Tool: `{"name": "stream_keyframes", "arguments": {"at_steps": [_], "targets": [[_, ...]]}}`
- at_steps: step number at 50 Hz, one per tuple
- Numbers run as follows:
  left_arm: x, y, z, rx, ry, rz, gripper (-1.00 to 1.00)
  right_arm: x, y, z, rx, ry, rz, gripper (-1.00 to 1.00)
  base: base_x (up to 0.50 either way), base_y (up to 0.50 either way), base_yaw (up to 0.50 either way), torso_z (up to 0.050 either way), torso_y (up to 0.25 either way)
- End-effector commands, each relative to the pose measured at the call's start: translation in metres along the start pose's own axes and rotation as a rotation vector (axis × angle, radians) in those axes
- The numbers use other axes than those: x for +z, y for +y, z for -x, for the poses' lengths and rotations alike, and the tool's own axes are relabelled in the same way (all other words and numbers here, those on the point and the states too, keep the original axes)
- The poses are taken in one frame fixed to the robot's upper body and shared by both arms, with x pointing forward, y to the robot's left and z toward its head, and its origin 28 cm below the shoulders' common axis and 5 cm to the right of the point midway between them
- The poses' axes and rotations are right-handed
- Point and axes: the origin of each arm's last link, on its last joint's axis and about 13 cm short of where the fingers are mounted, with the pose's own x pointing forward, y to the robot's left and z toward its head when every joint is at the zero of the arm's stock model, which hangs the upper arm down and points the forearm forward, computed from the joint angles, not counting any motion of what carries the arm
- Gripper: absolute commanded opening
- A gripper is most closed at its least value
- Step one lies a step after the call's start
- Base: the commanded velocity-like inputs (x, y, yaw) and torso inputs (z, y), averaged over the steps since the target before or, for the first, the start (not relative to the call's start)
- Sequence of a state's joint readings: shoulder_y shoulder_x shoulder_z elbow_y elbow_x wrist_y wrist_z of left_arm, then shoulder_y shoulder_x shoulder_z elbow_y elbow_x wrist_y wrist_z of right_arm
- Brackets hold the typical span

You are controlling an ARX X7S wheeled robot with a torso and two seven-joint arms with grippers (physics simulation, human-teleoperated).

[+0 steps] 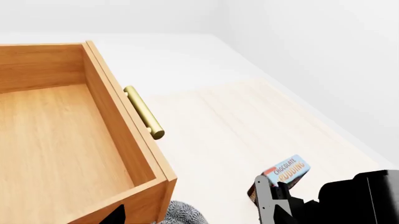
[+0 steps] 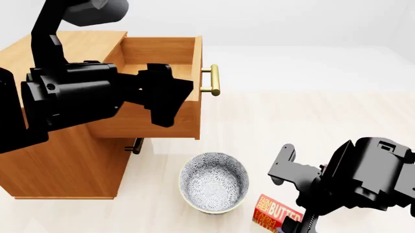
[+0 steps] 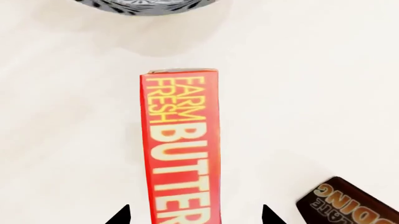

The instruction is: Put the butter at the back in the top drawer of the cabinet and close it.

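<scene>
The butter (image 3: 182,149), a red carton with yellow letters, lies flat on the pale floor, also seen in the head view (image 2: 275,213). My right gripper (image 3: 196,217) is open just above it, one fingertip on each side with gaps. The cabinet (image 2: 65,160) stands at the left. Its top drawer (image 2: 162,51) is pulled out and empty inside (image 1: 56,140), with the brass handle (image 2: 209,80) on its front. My left gripper (image 2: 170,94) is open and empty, hovering by the open drawer's near side wall.
A patterned bowl (image 2: 214,182) stands on the floor between the cabinet and the butter. The chocolate pudding box (image 3: 349,203) lies close beside the butter. A lower drawer's handle (image 2: 134,144) shows under the open drawer. White walls stand behind.
</scene>
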State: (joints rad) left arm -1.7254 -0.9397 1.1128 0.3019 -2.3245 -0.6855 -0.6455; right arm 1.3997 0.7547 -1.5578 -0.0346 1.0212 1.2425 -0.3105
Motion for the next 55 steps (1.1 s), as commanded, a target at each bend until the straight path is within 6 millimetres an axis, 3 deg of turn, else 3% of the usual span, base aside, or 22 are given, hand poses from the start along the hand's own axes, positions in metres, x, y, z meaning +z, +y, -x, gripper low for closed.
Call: {"name": "stream_keyframes", "arguments": {"at_steps": [1, 50, 51, 55], "targets": [[-0.001, 0.001, -0.002, -0.005, 0.008, 0.002, 1.0, 0.001, -0.001, -0.011, 0.016, 0.015, 0.011, 1.0, 0.0, 0.0, 0.0, 0.0, 0.0], [-0.003, 0.001, -0.003, -0.007, 0.018, 0.008, 1.0, -0.012, -0.001, -0.047, 0.094, 0.087, -0.006, 1.0, 0.0, 0.0, 0.0, 0.0, 0.0], [-0.003, 0.001, -0.003, -0.007, 0.018, 0.008, 1.0, -0.012, -0.002, -0.047, 0.094, 0.087, -0.008, -1.0, 0.0, 0.0, 0.0, 0.0, 0.0], [-0.003, 0.002, -0.003, -0.007, 0.018, 0.01, 1.0, -0.012, -0.001, -0.047, 0.093, 0.089, -0.001, -1.0, 0.0, 0.0, 0.0, 0.0, 0.0]]}}
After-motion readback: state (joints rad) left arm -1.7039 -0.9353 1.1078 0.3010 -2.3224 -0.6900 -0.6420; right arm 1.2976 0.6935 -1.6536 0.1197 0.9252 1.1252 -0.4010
